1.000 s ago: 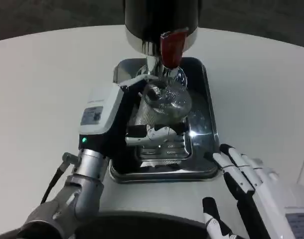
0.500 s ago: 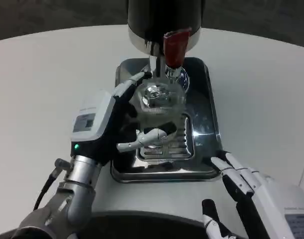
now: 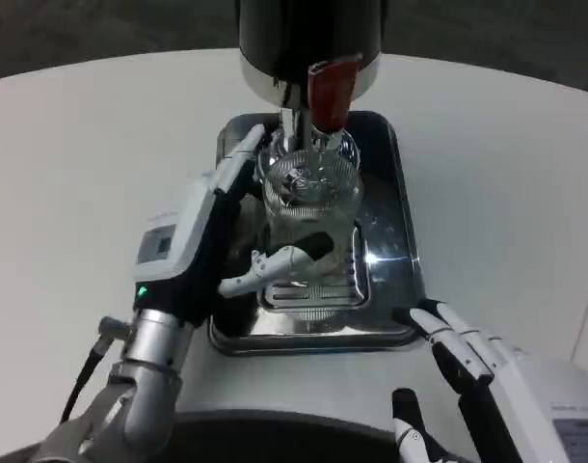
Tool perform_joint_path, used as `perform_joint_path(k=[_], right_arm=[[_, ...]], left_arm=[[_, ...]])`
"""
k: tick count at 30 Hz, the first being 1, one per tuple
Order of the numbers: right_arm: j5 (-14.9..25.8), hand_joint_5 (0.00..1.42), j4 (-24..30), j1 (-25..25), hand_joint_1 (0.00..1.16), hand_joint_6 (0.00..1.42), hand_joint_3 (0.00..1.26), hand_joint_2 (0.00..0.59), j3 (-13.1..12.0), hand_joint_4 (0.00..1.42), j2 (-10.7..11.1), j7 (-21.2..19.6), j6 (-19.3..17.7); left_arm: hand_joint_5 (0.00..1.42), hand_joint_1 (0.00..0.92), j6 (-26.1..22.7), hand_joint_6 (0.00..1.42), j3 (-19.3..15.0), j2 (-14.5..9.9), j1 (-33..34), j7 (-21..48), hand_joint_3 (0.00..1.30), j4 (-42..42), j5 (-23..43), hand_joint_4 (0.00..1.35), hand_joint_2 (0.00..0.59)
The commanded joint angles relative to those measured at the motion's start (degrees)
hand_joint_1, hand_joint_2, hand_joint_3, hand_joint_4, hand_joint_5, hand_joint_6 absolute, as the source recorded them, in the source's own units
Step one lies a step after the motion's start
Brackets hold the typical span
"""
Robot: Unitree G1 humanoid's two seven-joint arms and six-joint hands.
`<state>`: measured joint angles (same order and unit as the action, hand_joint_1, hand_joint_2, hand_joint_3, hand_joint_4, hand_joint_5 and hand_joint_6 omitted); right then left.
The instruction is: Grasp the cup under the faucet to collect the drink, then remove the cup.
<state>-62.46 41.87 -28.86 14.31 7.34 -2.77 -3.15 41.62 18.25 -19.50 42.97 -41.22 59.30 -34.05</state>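
The cup [image 3: 311, 207], clear ribbed glass, stands upright on the metal tray [image 3: 402, 253], directly below the red-handled faucet [image 3: 329, 94] of the black dispenser [image 3: 309, 39]. The left robot hand [image 3: 231, 236] has released it and is moving away at the cup's left side, fingers spread open. The right robot hand [image 3: 458, 352] hovers above the white table [image 3: 72, 183] just beside the tray's near right corner, fingers spread, holding nothing.

Setting judged a lab/demo bench, not a home: plain white round table [image 3: 72, 145] on dark carpet [image 3: 101, 29], w/ a drink dispenser [image 3: 308, 39] set over a steel drip tray [image 3: 405, 241]. No furnishings seen.
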Motion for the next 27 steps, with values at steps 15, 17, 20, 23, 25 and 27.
perform_joint_path(k=[15, 17, 20, 23, 25, 27], right_arm=[[0.22, 0.21, -1.64, 1.72, 0.36, 0.33, 0.22, 0.558, 1.13, 0.16, -0.21, 0.80, 0.45], [0.14, 0.21, -1.60, 1.87, 0.36, 0.33, 0.22, 0.558, 1.18, 0.16, -0.28, 0.97, 0.56], [0.00, 0.21, -1.63, 2.18, 0.36, 0.33, 0.22, 0.558, 1.40, 0.16, -0.61, 1.05, 0.79], [-0.09, 0.21, -1.62, 2.30, 0.36, 0.33, 0.22, 0.558, 1.71, 0.16, -0.79, 1.14, 1.01], [-0.12, 0.21, -1.57, 2.32, 0.36, 0.33, 0.22, 0.558, 1.95, 0.16, -0.94, 1.33, 1.32], [-0.17, 0.21, -1.54, 2.38, 0.36, 0.33, 0.22, 0.558, 2.14, 0.16, -1.03, 1.41, 1.59]], left_arm=[[0.00, 0.000, -2.27, 0.00, -18.13, -6.12, -19.05, 41.61, 0.00, -41.29, 44.62, 0.00, 0.167], [0.00, 0.000, -4.92, 0.00, -19.37, -6.25, -19.20, 47.50, 0.00, -44.86, 50.16, 0.00, 0.178], [0.00, 0.000, -12.07, 0.00, -21.22, -6.84, -18.95, 56.44, 0.00, -51.36, 60.04, 0.00, 0.181], [0.00, 0.000, -22.51, 0.00, -22.95, -8.27, -18.40, 64.03, 0.00, -57.53, 69.11, 0.00, 0.163], [0.00, 0.000, -28.19, 0.00, -24.13, -9.21, -17.76, 67.26, 0.00, -60.70, 72.99, 0.00, 0.145], [0.00, 0.000, -32.04, 0.01, -25.28, -9.79, -17.17, 69.26, 0.00, -62.69, 74.77, 0.00, 0.132]])
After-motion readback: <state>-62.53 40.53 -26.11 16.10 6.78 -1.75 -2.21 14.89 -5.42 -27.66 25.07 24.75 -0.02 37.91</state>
